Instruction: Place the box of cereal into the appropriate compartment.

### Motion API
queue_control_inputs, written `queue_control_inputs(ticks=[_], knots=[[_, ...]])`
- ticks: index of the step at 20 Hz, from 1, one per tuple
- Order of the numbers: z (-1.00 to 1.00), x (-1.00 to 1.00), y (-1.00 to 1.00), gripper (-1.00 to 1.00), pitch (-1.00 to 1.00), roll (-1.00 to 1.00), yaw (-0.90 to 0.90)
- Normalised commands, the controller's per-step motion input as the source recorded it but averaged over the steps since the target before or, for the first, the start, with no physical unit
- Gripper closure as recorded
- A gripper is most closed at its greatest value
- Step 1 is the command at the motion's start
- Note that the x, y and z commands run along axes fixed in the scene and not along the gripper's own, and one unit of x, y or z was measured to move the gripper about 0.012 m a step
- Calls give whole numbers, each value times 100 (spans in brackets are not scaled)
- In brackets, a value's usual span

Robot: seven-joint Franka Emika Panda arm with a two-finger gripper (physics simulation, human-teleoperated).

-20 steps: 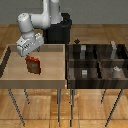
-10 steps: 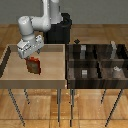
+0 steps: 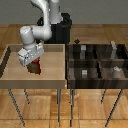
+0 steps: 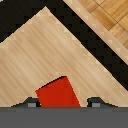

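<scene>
Red-brown box of cereal (image 4: 59, 93) lies between the gripper (image 3: 33, 62)'s wide-spread fingers in the light-wood tray (image 3: 50, 78), but turned at an angle to them, so closing now would meet it askew, at its corners.

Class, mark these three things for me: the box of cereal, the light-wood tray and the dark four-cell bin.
box of cereal (image 4: 59, 93), wrist view, middle of its red face.
light-wood tray (image 3: 52, 67), exterior view, bare floor beside the box.
dark four-cell bin (image 3: 96, 61), exterior view, the centre divider.
</scene>
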Motion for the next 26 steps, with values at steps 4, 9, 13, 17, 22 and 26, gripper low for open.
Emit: queue_control_inputs(ticks=[4,9,13,17,22,26], knots=[[0,0,0,100,0,0,0],[80,0,0,100,0,0,0],[100,0,0,100,0,0,0],[100,0,0,100,0,0,0],[60,-20,0,100,0,0,0],[0,-100,0,100,0,0,0]])
